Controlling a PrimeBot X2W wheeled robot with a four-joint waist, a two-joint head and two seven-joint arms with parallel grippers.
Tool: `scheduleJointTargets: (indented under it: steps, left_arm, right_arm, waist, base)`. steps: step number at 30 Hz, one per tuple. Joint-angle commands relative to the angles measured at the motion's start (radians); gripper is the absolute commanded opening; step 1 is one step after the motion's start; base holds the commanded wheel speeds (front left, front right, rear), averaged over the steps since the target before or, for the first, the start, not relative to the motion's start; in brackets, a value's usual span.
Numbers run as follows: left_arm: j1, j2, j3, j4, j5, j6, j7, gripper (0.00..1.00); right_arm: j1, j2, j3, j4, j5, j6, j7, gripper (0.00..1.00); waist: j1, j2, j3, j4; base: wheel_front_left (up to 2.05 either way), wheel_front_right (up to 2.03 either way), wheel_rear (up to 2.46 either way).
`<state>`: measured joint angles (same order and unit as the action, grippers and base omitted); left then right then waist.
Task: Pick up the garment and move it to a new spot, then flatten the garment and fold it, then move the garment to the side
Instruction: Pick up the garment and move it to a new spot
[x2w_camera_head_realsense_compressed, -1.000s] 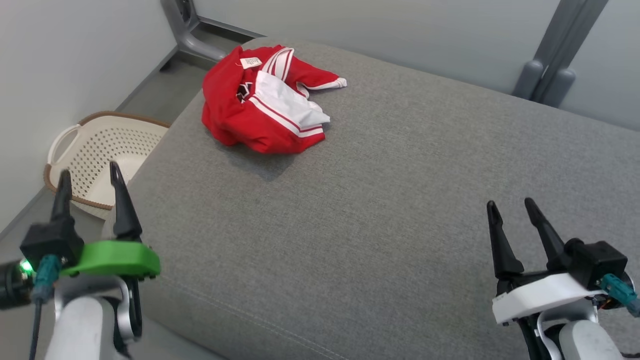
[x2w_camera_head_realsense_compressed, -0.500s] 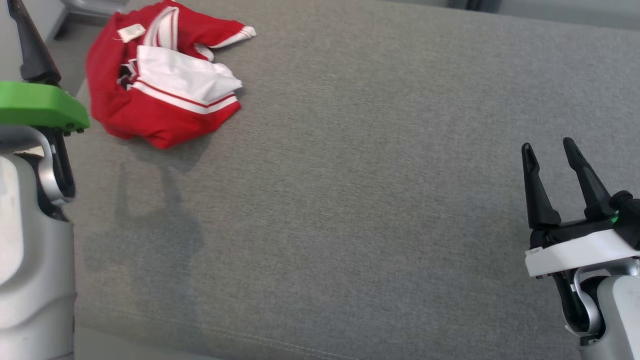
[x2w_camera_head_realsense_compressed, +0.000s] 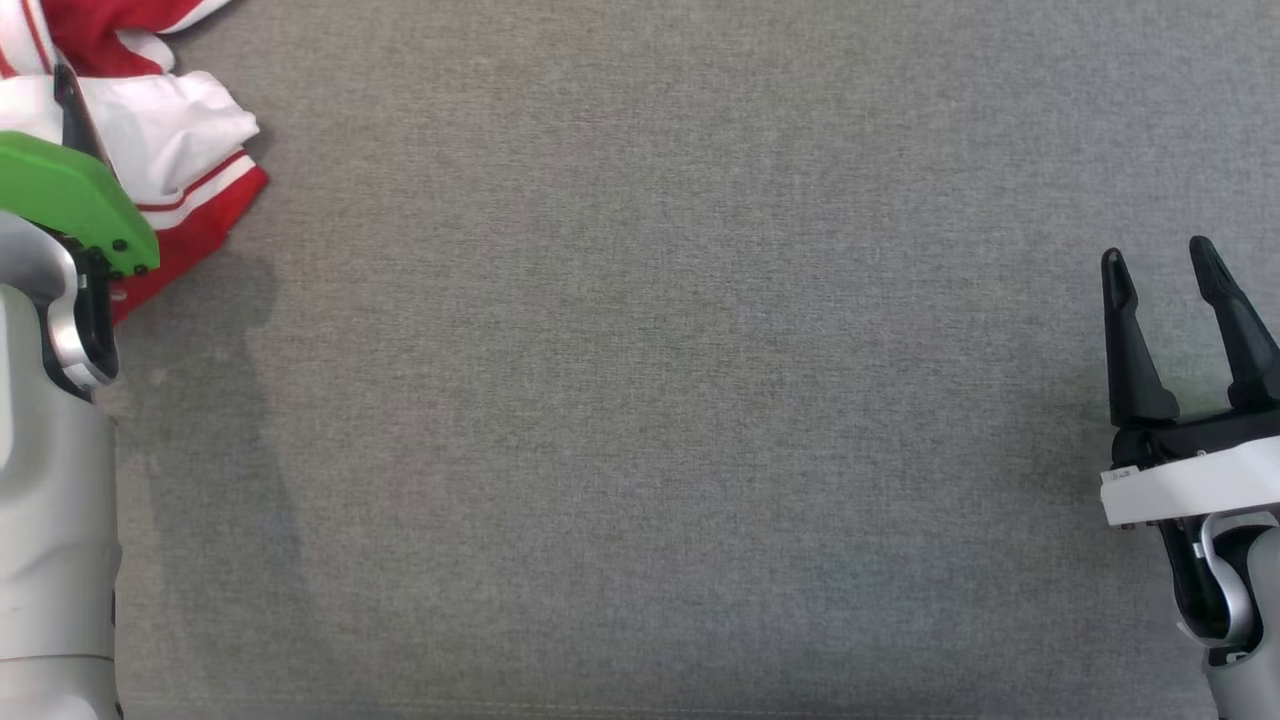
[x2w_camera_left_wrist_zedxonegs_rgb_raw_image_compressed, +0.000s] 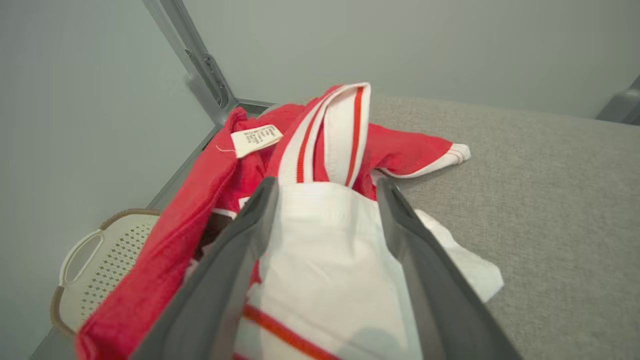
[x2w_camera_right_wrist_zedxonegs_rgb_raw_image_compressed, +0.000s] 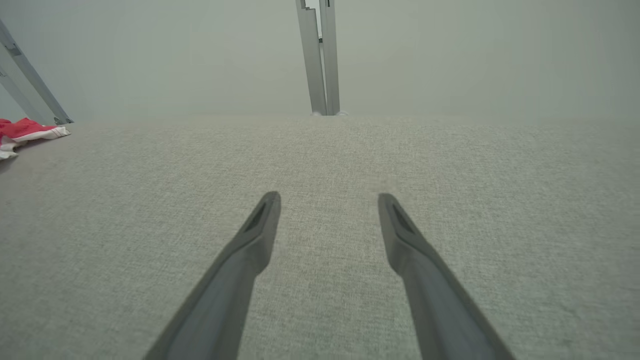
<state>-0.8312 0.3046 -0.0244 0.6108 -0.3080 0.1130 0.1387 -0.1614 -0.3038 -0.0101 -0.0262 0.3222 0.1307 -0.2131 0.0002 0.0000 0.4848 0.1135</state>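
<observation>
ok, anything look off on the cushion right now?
Only the garment: it's a crumpled red-and-white heap at a corner of the grey cushion, near the basket below, with its care label turned outward. The open left tool points at its white panel, not gripping. Nothing looks spilled or damaged.

Cream perforated basket (x2w_camera_left_wrist_zedxonegs_rgb_raw_image_compressed: 117, 252) sits beside the grey cushion (x2w_camera_head_realsense_compressed: 640, 400)

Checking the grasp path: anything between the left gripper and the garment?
Nothing visible. The left gripper is open right at the garment, which shows between its fingers.
</observation>
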Motion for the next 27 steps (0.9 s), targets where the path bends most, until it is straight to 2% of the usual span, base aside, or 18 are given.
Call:
scheduleJointTargets:
  steps: [1, 4, 13, 14, 15, 17, 27]
  left_arm:
    - [-0.007, 0.005, 0.0, 0.014, -0.007, -0.001, 0.008, 1.0]
    - [0.006, 0.0, 0.001, 0.064, -0.018, 0.012, 0.056, 1.0]
    - [0.037, -0.021, -0.015, 0.147, -0.052, 0.005, 0.2, 0.98]
    - [0.041, -0.023, -0.015, 0.15, -0.057, 0.0, 0.199, 0.05]
    - [0.043, -0.025, -0.011, 0.153, -0.066, -0.002, 0.193, 0.0]
    - [0.049, -0.018, -0.018, 0.158, -0.056, -0.009, 0.174, 0.0]
    - [-0.024, 0.001, -0.057, 0.076, -0.001, -0.037, -0.094, 0.0]
  right_arm:
    - [-0.015, -0.007, -0.001, -0.006, 0.002, 0.0, -0.007, 1.0]
    - [-0.013, -0.008, 0.001, -0.007, 0.004, 0.0, -0.006, 1.0]
    - [0.001, 0.006, 0.021, -0.003, 0.003, 0.0, 0.005, 1.0]
    - [0.003, 0.007, 0.023, -0.001, 0.007, 0.0, 0.005, 1.0]
    - [0.004, 0.009, 0.024, 0.0, 0.009, 0.0, 0.005, 1.0]
    - [0.006, 0.013, 0.023, 0.004, 0.014, 0.0, 0.002, 1.0]
    - [0.026, 0.056, 0.026, 0.058, 0.0, 0.0, -0.011, 1.0]
  waist:
    - [-0.0002, 0.0, 0.031, -0.031]
    - [-0.0002, 0.0, 0.02, -0.025]
    - [-0.0002, 0.0, -0.016, -0.029]
    - [-0.0002, 0.0, -0.02, -0.032]
    - [-0.0002, 0.0, -0.023, -0.035]
    - [-0.0002, 0.0, -0.034, -0.041]
    - [-0.0002, 0.0, -0.139, -0.058]
  base:
    - [0.0, 0.0, 0.0]
    - [0.0, 0.0, 0.0]
    - [0.0, 0.0, 0.0]
    - [0.0, 0.0, 0.0]
    - [0.0, 0.0, 0.0]
    - [0.0, 0.0, 0.0]
    - [0.0, 0.0, 0.0]
